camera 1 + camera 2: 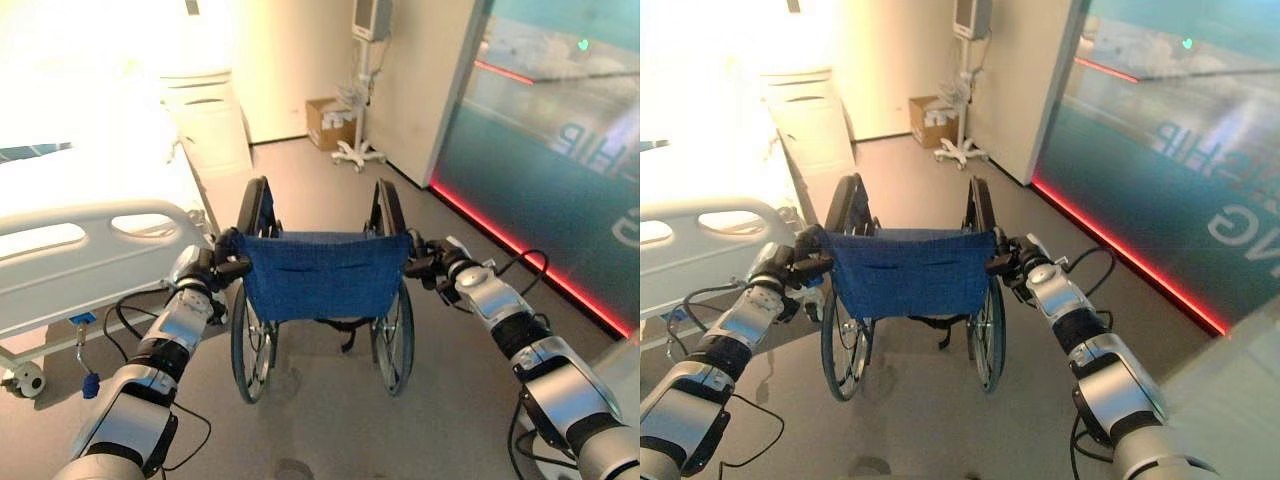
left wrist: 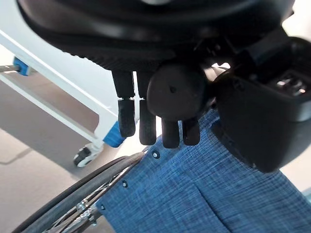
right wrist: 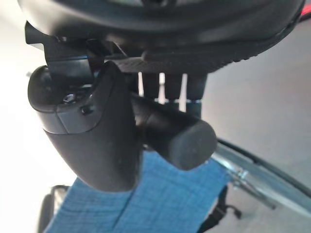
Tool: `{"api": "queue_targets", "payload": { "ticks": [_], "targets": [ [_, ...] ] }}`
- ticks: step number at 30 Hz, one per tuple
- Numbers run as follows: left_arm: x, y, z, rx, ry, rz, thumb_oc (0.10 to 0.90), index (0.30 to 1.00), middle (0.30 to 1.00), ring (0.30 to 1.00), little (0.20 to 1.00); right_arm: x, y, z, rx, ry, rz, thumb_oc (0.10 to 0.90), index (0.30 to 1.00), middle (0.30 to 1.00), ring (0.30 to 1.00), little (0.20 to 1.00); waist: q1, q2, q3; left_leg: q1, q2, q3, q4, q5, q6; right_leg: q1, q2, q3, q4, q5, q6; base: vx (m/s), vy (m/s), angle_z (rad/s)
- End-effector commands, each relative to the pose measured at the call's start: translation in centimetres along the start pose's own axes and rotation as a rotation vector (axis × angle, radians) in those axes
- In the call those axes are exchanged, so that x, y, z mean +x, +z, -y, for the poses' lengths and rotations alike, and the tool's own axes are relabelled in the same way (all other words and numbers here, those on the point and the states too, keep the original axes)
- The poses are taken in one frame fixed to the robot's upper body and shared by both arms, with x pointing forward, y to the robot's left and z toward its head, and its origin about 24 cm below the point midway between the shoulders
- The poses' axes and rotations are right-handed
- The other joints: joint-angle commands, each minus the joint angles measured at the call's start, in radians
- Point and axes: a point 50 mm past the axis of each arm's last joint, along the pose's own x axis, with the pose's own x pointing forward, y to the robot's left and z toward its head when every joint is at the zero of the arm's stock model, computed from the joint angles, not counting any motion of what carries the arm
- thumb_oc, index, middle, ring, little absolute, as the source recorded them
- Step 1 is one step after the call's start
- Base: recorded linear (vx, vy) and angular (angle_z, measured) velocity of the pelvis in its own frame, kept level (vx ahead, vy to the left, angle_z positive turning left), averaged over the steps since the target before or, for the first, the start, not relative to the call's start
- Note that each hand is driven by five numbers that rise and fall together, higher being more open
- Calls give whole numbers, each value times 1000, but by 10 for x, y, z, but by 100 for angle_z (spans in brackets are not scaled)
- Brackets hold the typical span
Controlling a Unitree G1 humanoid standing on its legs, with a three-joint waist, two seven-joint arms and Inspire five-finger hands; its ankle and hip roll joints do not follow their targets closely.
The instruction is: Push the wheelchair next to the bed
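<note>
Left eye view: wheelchair (image 1: 322,275), blue cloth back, on the grey floor (image 1: 330,420), just beside the white bed (image 1: 90,250) at the robot's left. Left hand (image 1: 218,262) curled round the left push handle (image 2: 176,91); right hand (image 1: 432,262) curled round the right push handle (image 3: 181,136). Monitor stand (image 1: 362,90), cardboard box (image 1: 328,122) beyond.
</note>
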Motion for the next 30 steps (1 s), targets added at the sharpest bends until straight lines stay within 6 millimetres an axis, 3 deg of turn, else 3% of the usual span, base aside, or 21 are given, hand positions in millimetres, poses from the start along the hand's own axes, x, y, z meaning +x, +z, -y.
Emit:
{"api": "queue_targets", "payload": {
  "ticks": [1, 2, 4, 5, 6, 7, 9, 10, 11, 13, 14, 17, 19, 22, 23, 25, 29, 30],
  "targets": [
    [-12, 30, 56, -6, -189, 121, 400, 300, 300, 300, 300, -7, 19, 13, -278, 27, 88, 400, 300, 300, 300, 300, -44, 40, 64, -103, -39, 57, -295, 299, -5, 153, 86, -84, -161, 137, 20, 423, -137, 23],
    [-12, 29, 57, -7, -189, 120, 400, 300, 300, 300, 300, -6, 19, 13, -279, 27, 89, 400, 300, 300, 300, 300, -38, 41, 64, -105, -47, 58, -316, 306, -6, 161, 88, -80, -162, 132, 20, 501, -156, 21],
    [-15, 24, 55, -8, -186, 105, 400, 300, 300, 300, 300, -5, 27, 14, -290, 35, 93, 400, 300, 300, 300, 300, 15, 68, 45, -135, -83, 63, -485, 352, -5, 202, 135, -64, -148, 85, 15, 521, -148, -5],
    [-15, 24, 55, -8, -186, 105, 400, 300, 300, 300, 300, -5, 27, 14, -290, 35, 93, 400, 300, 300, 300, 300, 16, 66, 45, -131, -85, 64, -490, 353, -4, 202, 132, -64, -145, 82, 15, 411, -95, -45],
    [-15, 23, 54, -12, -185, 102, 400, 300, 300, 300, 300, -5, 30, 14, -298, 35, 93, 400, 300, 300, 300, 300, 28, 72, 38, -132, -93, 66, -516, 352, 0, 205, 141, -65, -127, 61, 14, 536, -63, -41],
    [-15, 18, 50, -23, -173, 86, 400, 300, 300, 300, 300, -2, 32, 12, -296, 48, 88, 400, 300, 300, 300, 300, 38, 78, 15, -97, -87, 122, -539, 294, 35, 197, 149, -83, -65, 18, 17, 706, -79, -38],
    [-14, 11, 48, -24, -177, 64, 400, 300, 300, 300, 300, -1, 24, 5, -284, 73, 74, 400, 300, 300, 300, 300, 40, 57, 2, -78, -107, 111, -488, 252, 75, 198, 134, -74, 38, 55, 52, 522, -59, -47],
    [-16, 5, 48, -21, -183, 57, 400, 300, 300, 300, 300, 0, 10, -4, -277, 101, 60, 400, 300, 300, 300, 300, 53, 30, -18, -67, -122, 87, -480, 235, 112, 197, 119, -60, 126, 129, 99, 423, -48, -53],
    [-17, 2, 48, -1, -190, 54, 400, 300, 300, 300, 300, 0, -2, -8, -277, 108, 46, 400, 300, 300, 300, 300, 53, 20, -30, -42, -118, 91, -504, 239, 125, 184, 109, -58, 220, 226, 152, 516, -50, -47],
    [-18, -1, 52, 25, -200, 48, 400, 300, 300, 300, 300, -3, -20, -14, -268, 114, 33, 400, 300, 300, 300, 300, 36, 35, -40, 5, -98, 58, -533, 245, 126, 134, 117, -28, 378, 317, 183, 477, -60, -19],
    [-16, 0, 54, 35, -203, 42, 400, 300, 300, 300, 300, -6, -22, -16, -269, 120, 29, 400, 300, 300, 300, 300, 13, 42, -40, 40, -91, 41, -542, 242, 121, 91, 102, -23, 401, 342, 186, 474, -80, 0],
    [-10, 6, 56, 19, -209, 35, 400, 300, 300, 300, 300, -6, -11, -19, -282, 123, 25, 400, 300, 300, 300, 300, -35, 67, -33, 125, -70, 6, -569, 226, 113, -43, -1, -75, 374, 310, 160, 398, -102, 23],
    [-6, 19, 56, 14, -218, 50, 400, 300, 300, 300, 300, -4, -4, -17, -287, 103, 22, 400, 300, 300, 300, 300, -63, 88, -21, 178, -47, -33, -574, 200, 102, -150, -42, -75, 255, 324, 133, 334, -282, -3],
    [-4, 32, 49, 0, -220, 91, 400, 300, 300, 300, 300, -4, 9, -5, -287, 58, 40, 400, 300, 300, 300, 300, -94, 72, 10, 217, -42, -98, -563, 134, 93, -204, -112, -38, 9, 369, 135, 351, -458, 45],
    [-4, 38, 47, -11, -217, 112, 400, 300, 300, 300, 300, -5, 16, 0, -292, 43, 58, 400, 300, 300, 300, 300, -109, 77, 19, 232, -30, -130, -554, 106, 90, -213, -118, -6, -128, 368, 134, 346, -411, 82],
    [-5, 42, 48, -32, -216, 135, 400, 300, 300, 300, 300, -6, 22, 7, -300, 11, 68, 400, 300, 300, 300, 300, -118, 81, 25, 232, -23, -183, -538, 85, 89, -212, -109, 59, -179, 353, 133, 341, -465, 104],
    [-10, 40, 58, -62, -213, 126, 400, 300, 300, 300, 300, -9, 34, 11, -297, 1, 95, 400, 300, 300, 300, 300, -106, 50, 22, 201, 10, -199, -475, 71, 57, -145, -87, 52, -118, 293, 140, 268, -454, 81],
    [-13, 36, 63, -72, -236, 113, 400, 300, 300, 300, 300, -9, 33, 11, -297, 18, 88, 400, 300, 300, 300, 300, -110, 40, 19, 202, 41, -193, -456, 79, 43, -130, -75, 46, -97, 270, 134, 386, -484, 36]
  ]
}}
